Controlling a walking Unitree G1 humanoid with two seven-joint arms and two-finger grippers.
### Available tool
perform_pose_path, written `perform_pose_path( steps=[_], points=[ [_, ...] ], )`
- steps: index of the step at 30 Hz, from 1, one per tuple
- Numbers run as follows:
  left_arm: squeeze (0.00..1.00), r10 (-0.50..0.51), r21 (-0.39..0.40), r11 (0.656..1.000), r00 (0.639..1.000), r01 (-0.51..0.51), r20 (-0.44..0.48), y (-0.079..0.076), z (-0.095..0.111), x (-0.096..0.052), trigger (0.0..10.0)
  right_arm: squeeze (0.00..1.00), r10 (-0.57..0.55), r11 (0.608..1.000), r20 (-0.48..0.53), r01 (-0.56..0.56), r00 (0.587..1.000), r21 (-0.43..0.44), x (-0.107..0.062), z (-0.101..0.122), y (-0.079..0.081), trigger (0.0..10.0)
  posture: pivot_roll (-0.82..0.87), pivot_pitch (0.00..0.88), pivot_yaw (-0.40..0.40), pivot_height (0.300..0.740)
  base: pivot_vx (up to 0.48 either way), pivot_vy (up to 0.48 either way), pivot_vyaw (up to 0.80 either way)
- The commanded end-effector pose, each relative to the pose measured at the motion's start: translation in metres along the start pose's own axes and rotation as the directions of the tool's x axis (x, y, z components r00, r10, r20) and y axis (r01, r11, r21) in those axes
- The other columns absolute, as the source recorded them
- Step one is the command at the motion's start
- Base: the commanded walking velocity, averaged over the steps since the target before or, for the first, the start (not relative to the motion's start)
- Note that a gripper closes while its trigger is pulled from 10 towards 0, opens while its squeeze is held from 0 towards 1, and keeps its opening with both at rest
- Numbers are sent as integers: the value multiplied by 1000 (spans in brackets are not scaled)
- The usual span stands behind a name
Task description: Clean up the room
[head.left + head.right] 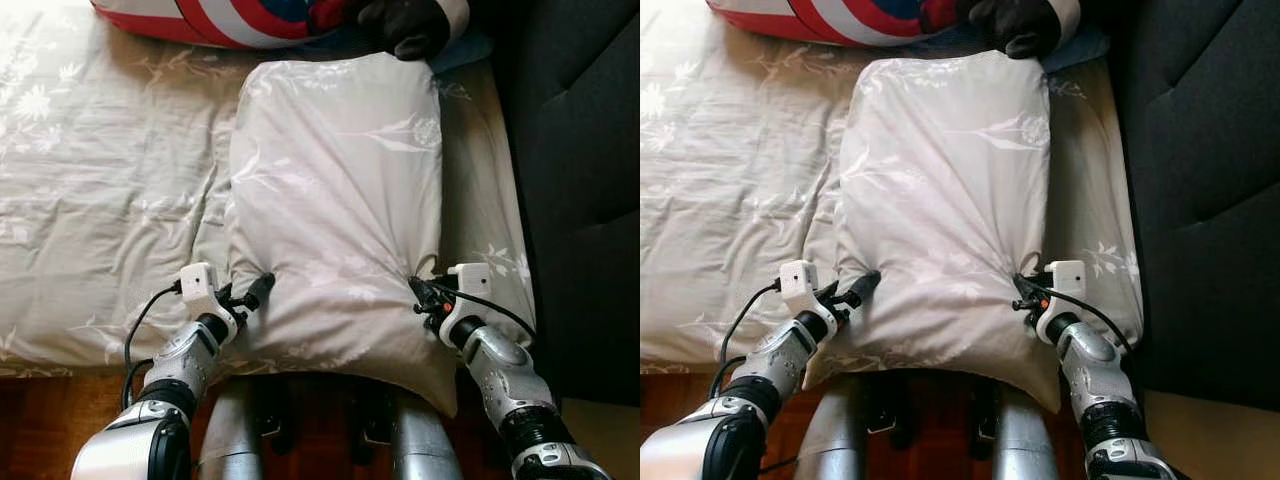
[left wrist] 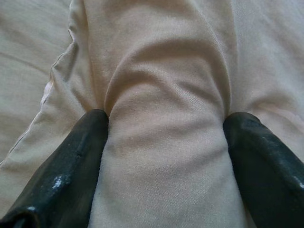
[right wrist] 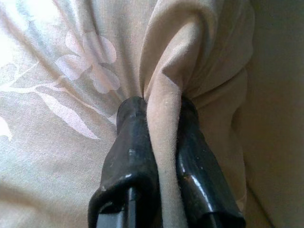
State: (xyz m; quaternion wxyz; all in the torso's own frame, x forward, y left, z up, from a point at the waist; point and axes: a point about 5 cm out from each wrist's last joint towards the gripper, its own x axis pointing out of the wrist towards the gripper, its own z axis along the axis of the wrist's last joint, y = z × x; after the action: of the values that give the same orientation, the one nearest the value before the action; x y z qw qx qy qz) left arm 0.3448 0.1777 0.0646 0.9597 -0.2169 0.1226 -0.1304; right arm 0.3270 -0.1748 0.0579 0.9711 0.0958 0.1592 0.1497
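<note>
From the head camera I saw the pillow lying lengthwise on the bed, close to the bed's right side and next to the dark headboard. Its near end hung a little past the mattress edge, over the wooden floor, and its far end reached a red, white and blue cushion with a black plush thing resting against it.

Both arms were on the pillow's near end. The left gripper sat at the pillow's left edge — in its wrist camera I saw the two black fingers spread wide with a thick roll of pillowcase bulging between them, the cloth pressed against both inner faces. I read that as an open gripper pressed into the pillow, not yet a hold.

The right gripper was at the pillow's right edge. Its fingers stood nearly together, a thin fold of the pale flowered fabric pinched between them, and creases in the cover fanned out from that spot.

The sheet under the pillow carried the same faint flower print and lay wrinkled across the mattress — the robot's own legs showed below the pillow's overhanging corner.
</note>
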Motion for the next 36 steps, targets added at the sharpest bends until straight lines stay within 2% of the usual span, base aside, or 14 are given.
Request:
perform_pose_path(
  steps=[1,8,11,18,36],
  points=[
    [0,-50,-47,998,980,42,-193,-7,-47,-10,0,0,5,997,-250,14,968,73,-18,-64,4,0,-103,527,-101,644,0,0,0],
    [0,-65,-28,998,981,61,-181,-9,-43,-8,0,0,6,997,-245,13,969,74,-17,-63,5,0,-93,522,-93,644,0,0,0],
    [0,-117,-35,993,978,113,-175,-15,-43,-6,0,0,7,997,-245,13,970,78,-17,-64,6,0,-91,516,-89,644,0,0,0],
    [0,-163,-14,986,969,164,-187,-18,-44,-6,0,0,7,995,-239,16,971,94,-16,-66,10,0,-63,502,-69,644,0,0,0],
    [0,-180,-10,983,971,181,-157,-20,-38,-4,0,0,-3,993,-191,25,982,116,-13,-66,16,0,-47,496,-49,644,0,0,0]
  ],
)
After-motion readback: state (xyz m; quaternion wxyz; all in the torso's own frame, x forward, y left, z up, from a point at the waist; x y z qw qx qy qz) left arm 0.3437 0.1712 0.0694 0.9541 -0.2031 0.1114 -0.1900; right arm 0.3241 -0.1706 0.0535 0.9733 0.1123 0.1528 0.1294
